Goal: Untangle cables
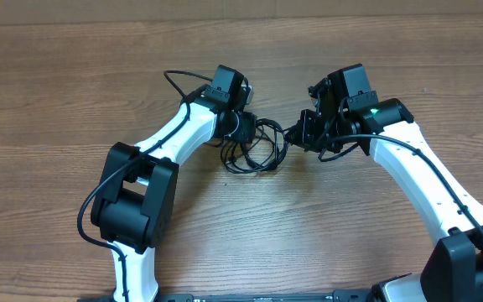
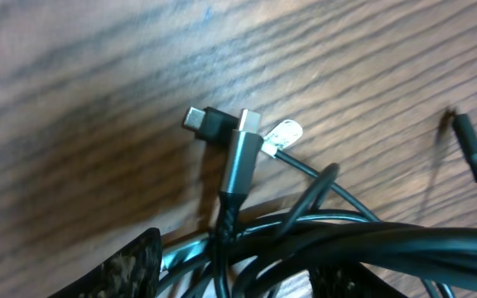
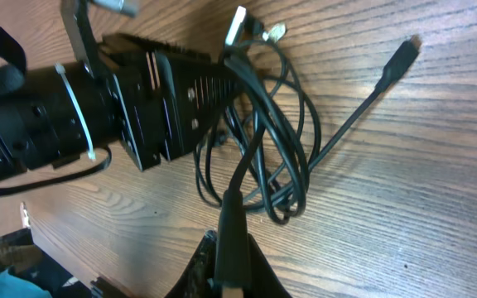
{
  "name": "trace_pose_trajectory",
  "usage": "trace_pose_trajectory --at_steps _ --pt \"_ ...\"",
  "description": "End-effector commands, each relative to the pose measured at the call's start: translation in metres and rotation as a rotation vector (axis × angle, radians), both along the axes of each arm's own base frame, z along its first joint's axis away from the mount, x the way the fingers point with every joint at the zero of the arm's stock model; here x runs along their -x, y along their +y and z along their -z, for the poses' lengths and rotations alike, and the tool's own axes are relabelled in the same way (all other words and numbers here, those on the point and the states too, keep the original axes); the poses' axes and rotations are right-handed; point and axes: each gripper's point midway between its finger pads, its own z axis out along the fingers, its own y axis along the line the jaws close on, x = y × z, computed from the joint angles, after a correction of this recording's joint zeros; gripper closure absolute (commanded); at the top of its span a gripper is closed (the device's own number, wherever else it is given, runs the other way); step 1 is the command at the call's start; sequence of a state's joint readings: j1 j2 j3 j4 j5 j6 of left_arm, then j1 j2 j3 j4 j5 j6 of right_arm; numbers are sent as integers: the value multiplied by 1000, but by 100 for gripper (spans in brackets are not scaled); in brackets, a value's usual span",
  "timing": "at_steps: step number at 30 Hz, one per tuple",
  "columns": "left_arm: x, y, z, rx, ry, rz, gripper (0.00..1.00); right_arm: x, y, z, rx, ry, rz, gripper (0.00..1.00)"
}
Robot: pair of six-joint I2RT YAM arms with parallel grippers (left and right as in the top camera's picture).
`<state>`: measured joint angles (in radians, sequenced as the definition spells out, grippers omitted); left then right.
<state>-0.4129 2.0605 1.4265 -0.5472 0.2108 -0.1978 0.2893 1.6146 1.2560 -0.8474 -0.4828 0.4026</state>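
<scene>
Rt wrist cam, closest to me: the right gripper (image 3: 232,277) is closed tight, pinching one of the thin black cables (image 3: 280,141) at the bottom edge of the view. That lead runs up from the gripper and straight into the rest of the bundle. The bundle is several thin black loops partly raised off the wooden worktop (image 3: 404,207), crossing each other just above the gripper.

One loose end (image 3: 400,56) sticks out up and to the right, clear of the loops and resting on the wood.

Further back the left gripper (image 3: 218,74) comes in from the left. Its tip is right against the top of the bundle, w/ strands passing over it. Can't tell from here whether it's parted or gripping anything.

Lt wrist cam: a grey metal plug (image 2: 243,157) and a black plug (image 2: 204,121) overlap in this view, the grey one raised above the black one. The black strands are bunched just below them, along the bottom edge of the frame. One finger (image 2: 127,265) shows bottom left, beside the strands. Contact is unclear.

Overhead: the tangle sits between the two grippers near the worktop centre, w/ both tips at its edges, left and right.
</scene>
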Motion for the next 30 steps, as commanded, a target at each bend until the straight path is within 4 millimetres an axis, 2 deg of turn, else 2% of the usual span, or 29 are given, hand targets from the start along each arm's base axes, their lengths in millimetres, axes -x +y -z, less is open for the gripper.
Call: trace_pose_trajectory --at_steps 1,3,5,9,12,13,14,15,18,19,20,21,26,27,29,30 --pt "1 -19 -1 20 -46 103 44 -1 3 -13 -16 -36 -12 95" --pt "2 -26 -2 21 -64 134 48 -1 3 -13 -16 -36 -13 95" --pt "4 -32 2 15 -72 157 60 -1 3 -13 -16 -35 -13 95" --pt "10 -38 14 6 -48 172 73 0 2 -13 -15 -32 -12 95" --pt "11 -34 27 -18 -25 152 80 0 2 -12 -14 -29 -12 95" --pt "9 -30 29 -34 -25 129 88 0 2 -12 -14 -29 -12 95" --pt "7 -27 30 -46 -26 110 93 0 2 -12 -14 -28 -12 95" --pt "6 -25 30 -52 -28 95 96 1 2 -12 -13 -26 -12 95" --pt "5 -23 20 -43 -28 69 96 0 -3 -9 18 -25 -1 95" --pt "5 -22 10 -38 -27 58 96 -3 -9 -6 56 -34 16 92" --pt "5 -22 -7 -33 -40 57 96 -5 -15 -3 90 -42 32 82" --pt "5 -22 -15 -29 -48 57 96 -5 -16 -2 98 -44 35 78" --pt "10 -17 -112 22 -181 48 96 -7 -19 -3 103 -51 38 46" --pt "13 -15 -128 34 -209 46 96 -7 -17 -4 89 -51 31 43" --pt "19 -11 -162 63 -268 37 96 -2 0 -18 -8 -88 -87 31" --pt "23 -8 -175 73 -288 28 96 0 6 -24 -43 -98 -121 29"
